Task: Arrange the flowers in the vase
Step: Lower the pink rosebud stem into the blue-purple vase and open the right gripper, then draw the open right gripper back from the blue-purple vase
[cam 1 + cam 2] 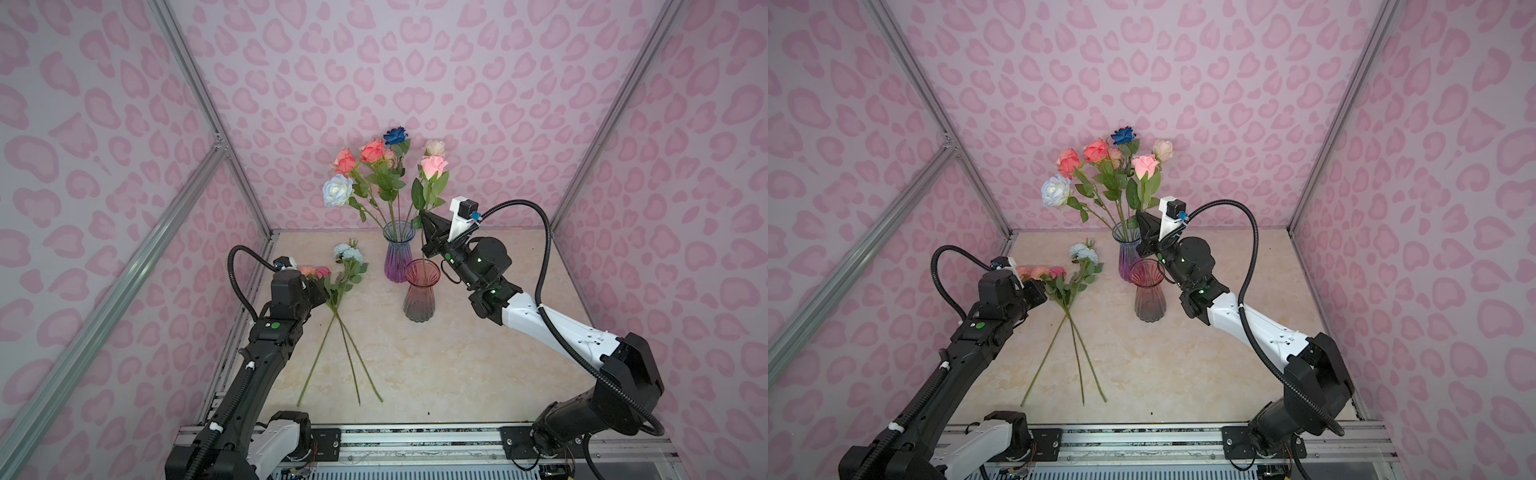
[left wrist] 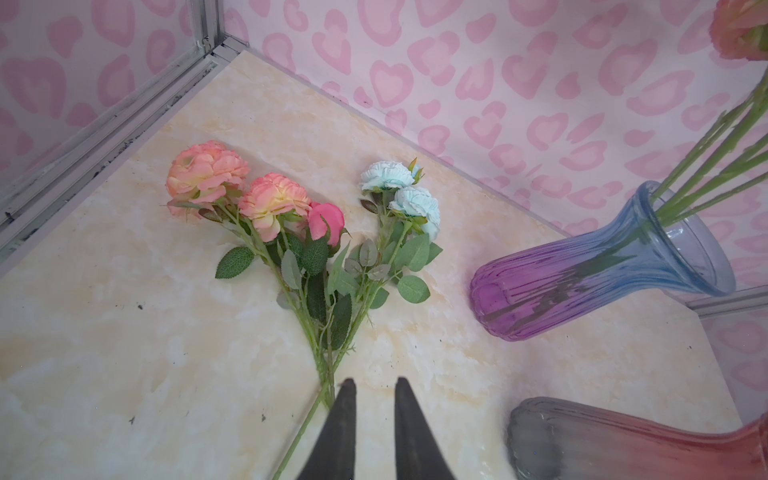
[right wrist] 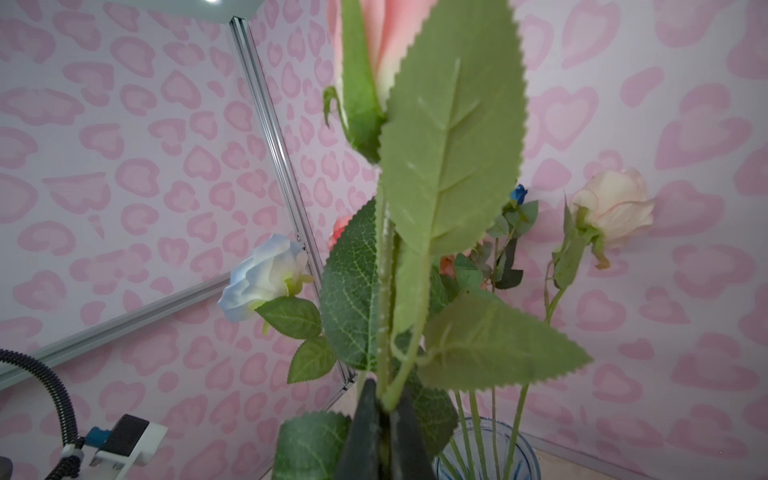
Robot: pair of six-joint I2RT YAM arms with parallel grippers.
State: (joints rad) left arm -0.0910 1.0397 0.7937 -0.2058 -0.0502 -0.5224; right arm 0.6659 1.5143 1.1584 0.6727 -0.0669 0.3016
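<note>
Marble tbl (image 1: pixel 415 374), pink heart walls (image 1: pixel 415 62); L jaws ajar, R jaws tight on pink rose (image 1: pixel 433 165).

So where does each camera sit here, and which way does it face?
Top views: high above the bases, looking down and forward over the table; left arm and right arm show.
Left wrist: low, facing the loose flowers; the parted tips of the left gripper show.
Right wrist: looking up the pink rose clamped in the shut right gripper.
Shared: both wrist views catch the blue-purple vase.
</note>
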